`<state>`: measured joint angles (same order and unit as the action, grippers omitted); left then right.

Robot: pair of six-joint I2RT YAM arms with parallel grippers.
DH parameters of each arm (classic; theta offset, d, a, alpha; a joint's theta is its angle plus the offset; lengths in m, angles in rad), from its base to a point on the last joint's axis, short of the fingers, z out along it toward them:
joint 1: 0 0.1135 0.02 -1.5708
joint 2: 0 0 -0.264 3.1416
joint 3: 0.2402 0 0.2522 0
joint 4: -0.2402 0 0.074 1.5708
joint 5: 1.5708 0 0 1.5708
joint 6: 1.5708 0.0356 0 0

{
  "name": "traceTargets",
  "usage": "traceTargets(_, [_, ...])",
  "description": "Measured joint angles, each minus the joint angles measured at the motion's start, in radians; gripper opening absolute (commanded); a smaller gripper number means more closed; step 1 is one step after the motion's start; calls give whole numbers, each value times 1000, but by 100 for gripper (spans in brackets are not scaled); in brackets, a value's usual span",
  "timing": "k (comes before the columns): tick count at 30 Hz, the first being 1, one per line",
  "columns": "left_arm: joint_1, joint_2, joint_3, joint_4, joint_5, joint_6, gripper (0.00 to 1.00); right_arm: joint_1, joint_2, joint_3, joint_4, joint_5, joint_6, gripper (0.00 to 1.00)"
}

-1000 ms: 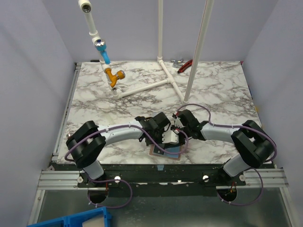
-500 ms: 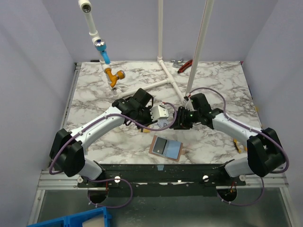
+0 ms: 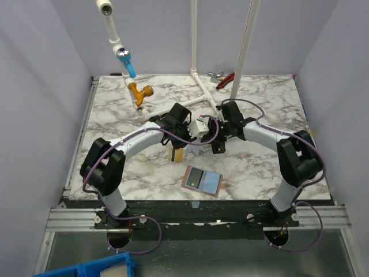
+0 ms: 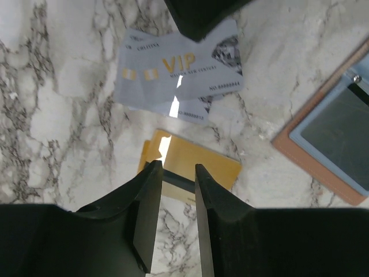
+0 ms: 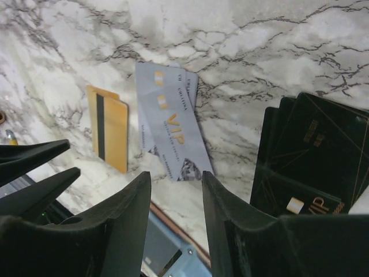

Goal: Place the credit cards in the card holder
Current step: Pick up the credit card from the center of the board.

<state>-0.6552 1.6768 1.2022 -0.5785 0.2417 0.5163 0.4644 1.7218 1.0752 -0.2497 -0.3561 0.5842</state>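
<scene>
The tan card holder (image 3: 203, 181) lies open near the table's front edge, showing a light blue and dark grey inside; it also shows in the left wrist view (image 4: 340, 138). A gold card (image 3: 177, 153) with a dark stripe lies behind it, also seen in the left wrist view (image 4: 196, 164). Two overlapping silvery-grey VIP cards (image 4: 179, 72) lie beside it. Several black cards (image 5: 311, 161) lie stacked to their right. My left gripper (image 4: 177, 173) is open and empty above the gold card. My right gripper (image 5: 174, 184) is open and empty above bare marble between the grey cards and the holder.
A white pipe frame (image 3: 199, 98) with an orange and blue fitting (image 3: 140, 92) stands at the back. A red-handled tool (image 3: 225, 79) lies at the back edge. The two grippers (image 3: 204, 141) hover close together over the loose cards.
Both grippers have moved from over the card holder at the front back toward the loose cards. The holder stays open where it was.
</scene>
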Motion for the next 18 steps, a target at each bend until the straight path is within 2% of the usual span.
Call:
traceTargets(6, [7, 79, 90, 83, 25, -7, 31, 0, 76, 1, 43, 3, -1, 41])
traceTargets(13, [7, 167, 181, 91, 44, -10, 31, -1, 77, -66, 143, -2, 26, 20])
traceTargets(18, [7, 214, 245, 59, 44, -20, 31, -2, 73, -148, 213, -5, 62, 20])
